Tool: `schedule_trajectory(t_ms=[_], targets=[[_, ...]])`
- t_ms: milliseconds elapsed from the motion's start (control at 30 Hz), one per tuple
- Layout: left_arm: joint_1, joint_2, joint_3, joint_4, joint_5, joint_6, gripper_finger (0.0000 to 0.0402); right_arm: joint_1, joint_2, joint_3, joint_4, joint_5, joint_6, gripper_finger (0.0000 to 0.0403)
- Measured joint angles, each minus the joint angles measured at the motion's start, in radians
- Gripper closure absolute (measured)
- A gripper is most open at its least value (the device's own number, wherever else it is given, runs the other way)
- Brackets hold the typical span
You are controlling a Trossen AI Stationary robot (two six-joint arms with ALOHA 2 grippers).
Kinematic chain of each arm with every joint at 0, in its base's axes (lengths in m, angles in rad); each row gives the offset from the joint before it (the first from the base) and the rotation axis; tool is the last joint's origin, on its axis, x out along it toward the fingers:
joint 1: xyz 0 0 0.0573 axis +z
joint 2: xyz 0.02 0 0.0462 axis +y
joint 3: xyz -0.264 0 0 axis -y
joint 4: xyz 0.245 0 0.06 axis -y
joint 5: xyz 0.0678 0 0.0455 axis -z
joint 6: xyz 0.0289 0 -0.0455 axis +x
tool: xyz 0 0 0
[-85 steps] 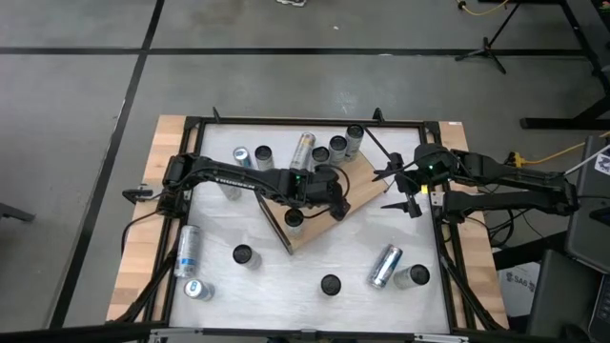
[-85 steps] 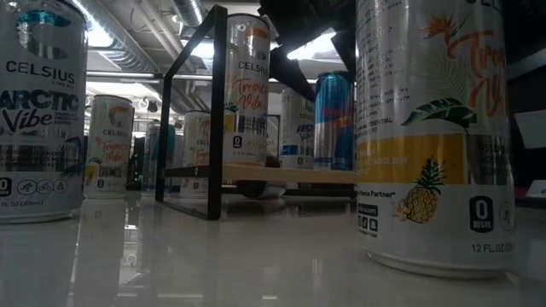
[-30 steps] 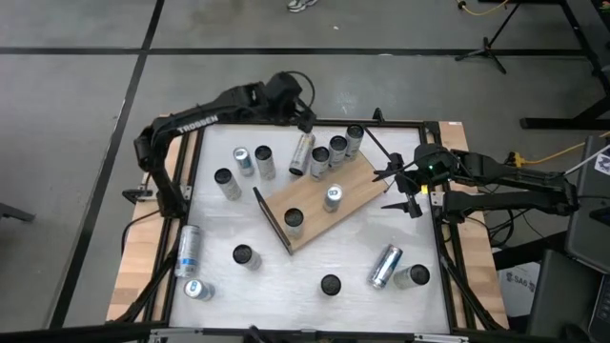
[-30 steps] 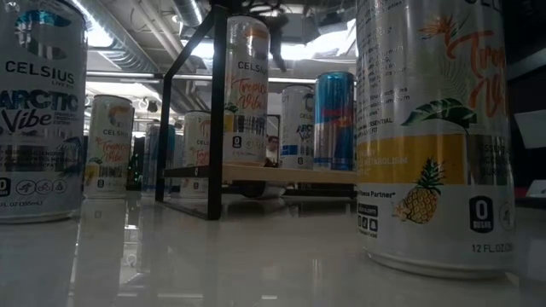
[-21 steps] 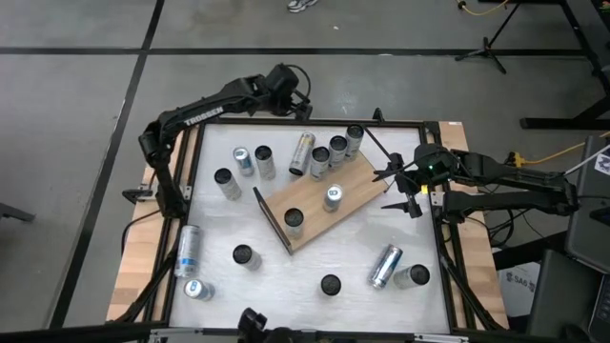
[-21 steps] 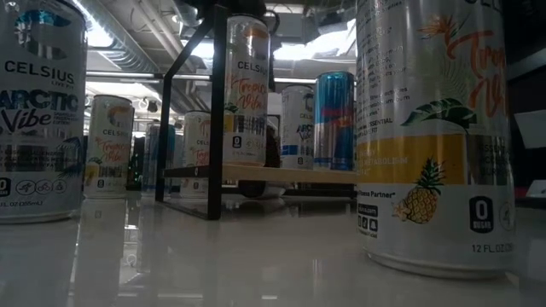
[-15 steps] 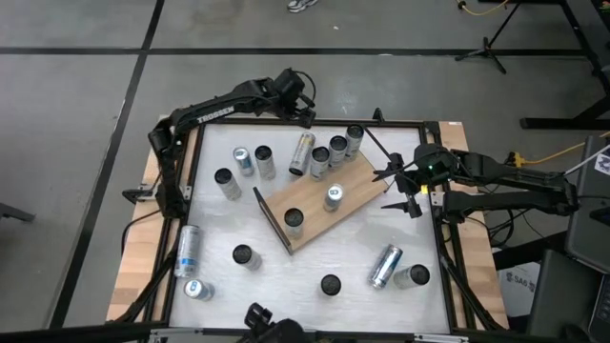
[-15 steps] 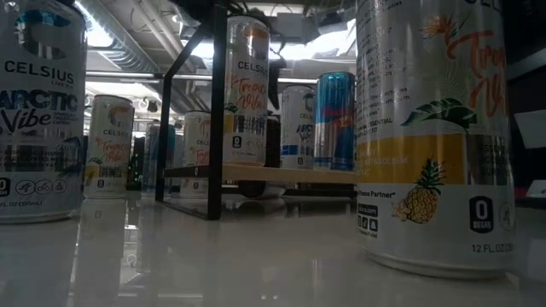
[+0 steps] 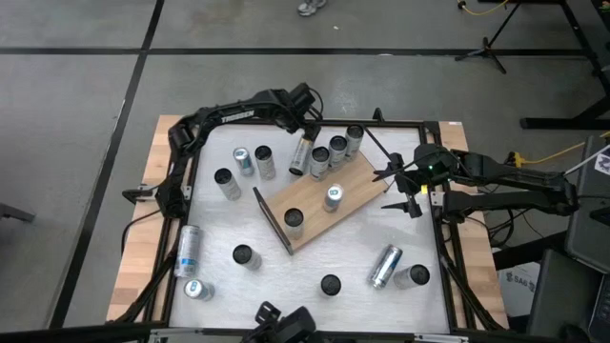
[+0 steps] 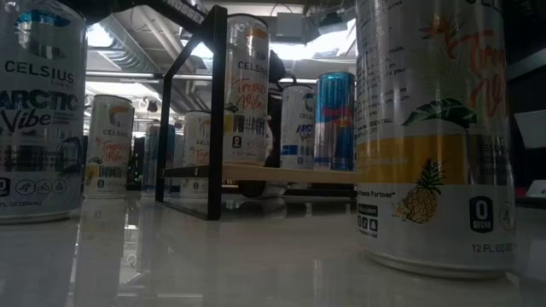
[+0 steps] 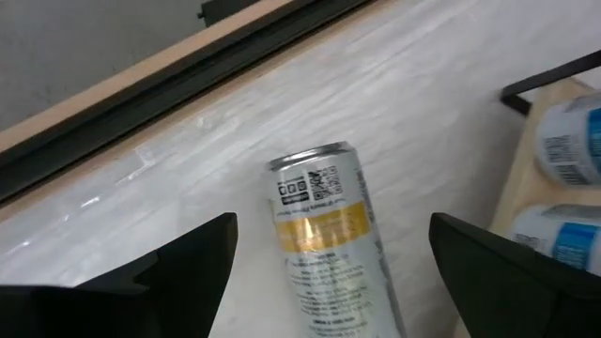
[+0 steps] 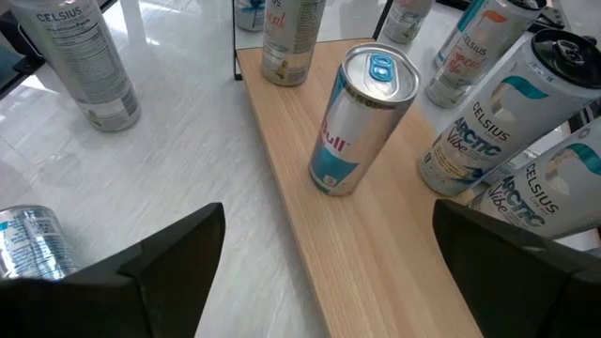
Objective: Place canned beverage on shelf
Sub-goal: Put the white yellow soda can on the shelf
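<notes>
The shelf (image 9: 329, 205), a flat rectangular board of light-brown wood grain with a thin dark panel on its lower-left short end, is lying diagonally at the centre of the high view on the white, faintly streaked surface (image 9: 315, 262). Two upright cylindrical metal cans are standing on it: a silver-and-blue slim can (image 9: 333, 197) and a white can with a dark top (image 9: 294, 221). More white cans are clustering at its upper right end. The left gripper (image 9: 307, 122) is hovering at the upper centre of the frame with its jaws spread wide, above a white-and-yellow can lying on its side (image 11: 324, 239). The right gripper (image 9: 400, 191) is waiting at the right of the frame, jaws wide, holding nothing.
</notes>
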Motion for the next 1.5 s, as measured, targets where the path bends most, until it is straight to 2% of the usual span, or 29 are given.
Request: schedule_trajectory(t_ms=[233,933,1333,1500], targets=[[0.000,0.042,0.000,0.004,0.027,-0.001,0.0059,0.000,0.000,0.000,0.000,0.000,0.000,0.0033],[-0.004,0.061,-0.001,0.006,0.028,-0.008,0.0059,0.000,0.000,-0.001,0.000,0.000,0.000,0.0033],[-0.010,0.061,-0.001,-0.117,0.032,-0.009,0.0059,0.000,0.000,-0.001,0.000,0.000,0.000,0.0033],[-0.021,0.061,-0.001,-0.132,0.071,-0.010,0.0059,0.000,0.000,-0.001,0.000,0.000,0.000,0.0033]])
